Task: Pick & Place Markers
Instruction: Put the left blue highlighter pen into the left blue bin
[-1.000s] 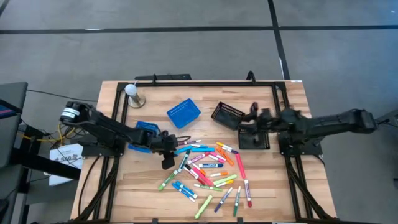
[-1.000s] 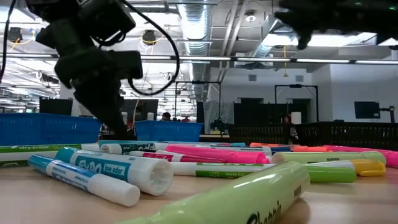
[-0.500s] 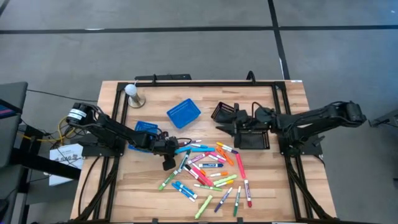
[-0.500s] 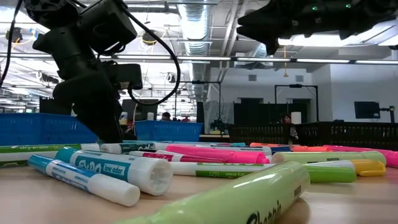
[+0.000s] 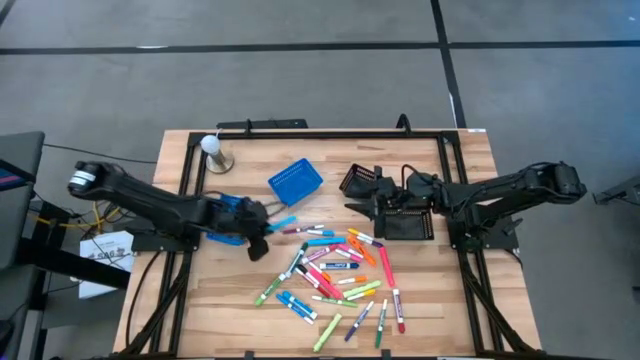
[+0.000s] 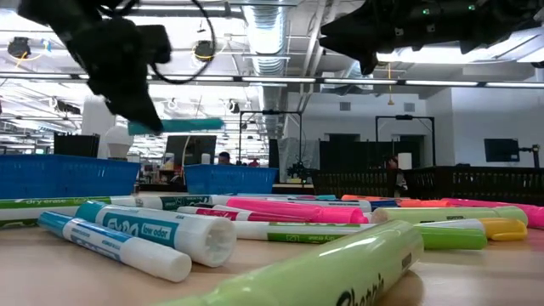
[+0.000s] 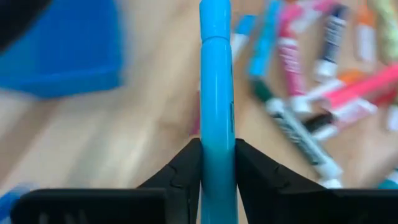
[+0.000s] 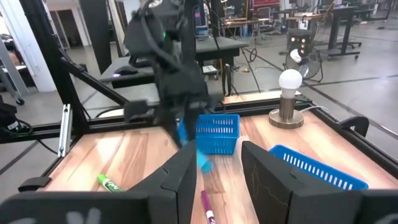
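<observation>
Several markers (image 5: 335,270) in pink, green, blue and orange lie scattered flat on the wooden table's middle. My left gripper (image 5: 262,222) hangs left of the pile, above the table, shut on a light blue marker (image 7: 216,93). In the low view that light blue marker (image 6: 174,125) hangs level, well above the lying markers. My right gripper (image 8: 217,180) stands open and level over the black mesh baskets (image 5: 365,182) with nothing between its fingers. It faces the left arm. My left gripper pinches the light blue marker between its two fingers (image 7: 186,168), on the marker's sides near its back end (image 7: 216,165). The fingers come slanting down from the table's left and cross the marker at a steep slant, which sticks out ahead of them. It hangs about level, clear of the table.
Two blue plastic baskets stand at the back left, one (image 5: 296,182) free and one (image 5: 235,205) partly under my left arm. A second black mesh basket (image 5: 408,222) lies under my right arm. A bulb on a stand (image 5: 212,148) sits at the far left corner.
My left gripper has taken hold of the light blue marker at the pile's left edge, then risen and drawn back toward the table's left edge, lifting the marker clear. My right gripper first went toward the table's left, out over the mesh baskets, then kept still.
</observation>
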Robot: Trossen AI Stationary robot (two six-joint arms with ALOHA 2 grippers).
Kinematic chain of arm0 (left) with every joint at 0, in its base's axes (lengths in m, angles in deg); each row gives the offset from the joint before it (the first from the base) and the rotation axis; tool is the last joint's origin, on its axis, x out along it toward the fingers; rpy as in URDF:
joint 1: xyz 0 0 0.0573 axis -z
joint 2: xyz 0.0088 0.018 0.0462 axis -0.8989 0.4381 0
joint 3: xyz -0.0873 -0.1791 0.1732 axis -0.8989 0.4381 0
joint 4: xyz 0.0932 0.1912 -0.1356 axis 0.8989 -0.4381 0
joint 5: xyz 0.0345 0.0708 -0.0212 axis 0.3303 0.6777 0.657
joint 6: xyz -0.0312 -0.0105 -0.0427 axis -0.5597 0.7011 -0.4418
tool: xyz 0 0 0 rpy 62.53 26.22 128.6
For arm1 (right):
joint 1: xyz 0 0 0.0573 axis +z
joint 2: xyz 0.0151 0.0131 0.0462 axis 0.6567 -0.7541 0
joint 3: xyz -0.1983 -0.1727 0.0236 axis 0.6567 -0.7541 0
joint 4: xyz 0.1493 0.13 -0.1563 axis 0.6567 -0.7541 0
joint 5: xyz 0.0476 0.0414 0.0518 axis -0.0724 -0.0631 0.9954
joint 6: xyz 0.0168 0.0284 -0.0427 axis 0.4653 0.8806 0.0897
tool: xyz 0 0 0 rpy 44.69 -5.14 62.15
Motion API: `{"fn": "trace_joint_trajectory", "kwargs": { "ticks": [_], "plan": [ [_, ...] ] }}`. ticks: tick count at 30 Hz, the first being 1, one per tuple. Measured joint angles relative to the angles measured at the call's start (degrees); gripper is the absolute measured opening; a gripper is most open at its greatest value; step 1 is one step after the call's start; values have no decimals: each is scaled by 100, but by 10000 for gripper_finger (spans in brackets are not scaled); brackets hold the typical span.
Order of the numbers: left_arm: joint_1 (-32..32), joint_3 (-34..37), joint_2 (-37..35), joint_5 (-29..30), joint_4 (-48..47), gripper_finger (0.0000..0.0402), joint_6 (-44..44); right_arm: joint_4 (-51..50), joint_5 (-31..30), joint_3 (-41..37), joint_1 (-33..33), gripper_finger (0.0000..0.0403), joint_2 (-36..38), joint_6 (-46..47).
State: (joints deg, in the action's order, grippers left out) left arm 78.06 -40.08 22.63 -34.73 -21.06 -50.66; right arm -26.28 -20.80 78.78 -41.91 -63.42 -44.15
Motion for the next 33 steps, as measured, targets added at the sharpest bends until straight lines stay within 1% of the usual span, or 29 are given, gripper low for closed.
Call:
{"fn": "trace_joint_trajectory", "kwargs": {
  "ticks": [2, 6, 9, 12, 16, 20, 25, 29, 33],
  "plan": [
    [-18, 0, -432, 299, -671, 80, -534, -60, 0, 0, 0, 119, 2, 0],
    [2, 0, -1109, 328, -2172, 78, -1749, -189, 1, -2, 0, 119, 2, 0],
    [49, 0, -1378, 288, -3130, 79, -2739, -346, 0, -4, 0, 119, -2, 2],
    [66, 0, -1420, 153, -3733, 79, -3397, -486, 1, -4, 0, 119, -2, 12],
    [66, 158, -1233, 110, -3623, 83, -3528, -635, 2, -4, 0, 119, -2, 200],
    [66, 511, -934, -195, -3131, 93, -3526, -775, -1, -7, 42, 119, -2, 204],
    [63, 678, -527, -154, -2953, 113, -3530, -784, 46, -7, 52, 119, -90, 203],
    [66, 678, -383, -143, -2907, 136, -3530, -650, 44, -8, 49, 119, -431, 203],
    [66, 564, -470, -135, -2889, 152, -3414, -278, 122, 130, 37, 119, -1007, 200]
  ]
}}
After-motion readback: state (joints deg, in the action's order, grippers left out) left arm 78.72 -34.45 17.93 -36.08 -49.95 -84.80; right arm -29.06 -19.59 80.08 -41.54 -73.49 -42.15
